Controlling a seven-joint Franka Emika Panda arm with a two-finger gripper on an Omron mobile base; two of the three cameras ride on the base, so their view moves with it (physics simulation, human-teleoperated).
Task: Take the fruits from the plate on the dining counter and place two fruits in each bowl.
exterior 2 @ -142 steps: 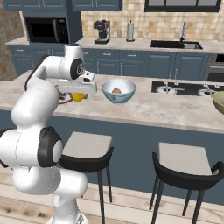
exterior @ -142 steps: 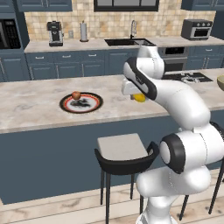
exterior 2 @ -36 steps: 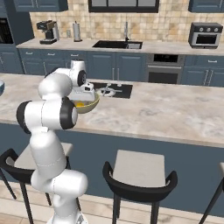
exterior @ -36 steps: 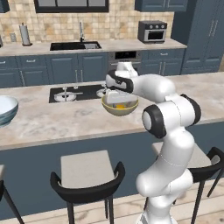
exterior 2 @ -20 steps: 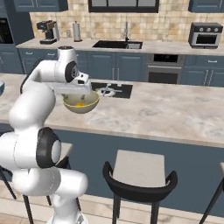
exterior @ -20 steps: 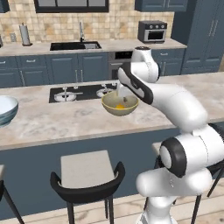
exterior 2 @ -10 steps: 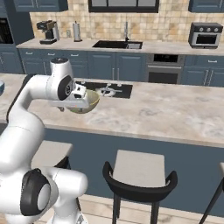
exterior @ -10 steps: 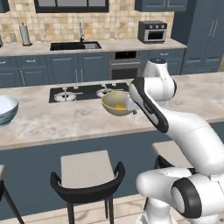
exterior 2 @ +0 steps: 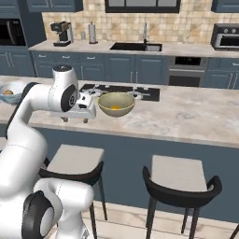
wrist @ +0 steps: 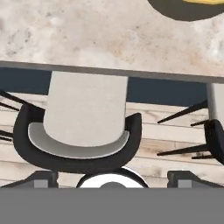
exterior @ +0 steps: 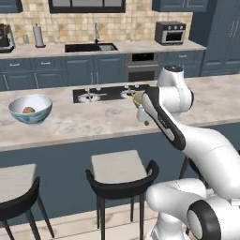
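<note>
A yellow fruit (exterior 2: 115,108) is lying inside the olive bowl (exterior 2: 116,103), which is sitting on the beige tabletop (exterior 2: 196,114) just in front of the cooktop (exterior 2: 122,89). In the left base view the olive bowl (exterior: 138,98) is peeking out from behind the arm. At about nine o'clock from it, well apart along the tabletop (exterior: 84,119), the light blue bowl (exterior: 30,109) is holding a reddish-brown fruit (exterior: 28,110). The gripper (exterior 2: 74,120) is hanging over the near edge of the tabletop, just beside the olive bowl at its eight o'clock, fingers spread wide and gripping nothing. In the hand view a padded stool (wrist: 81,127) is standing on the wooden floor (wrist: 175,131).
</note>
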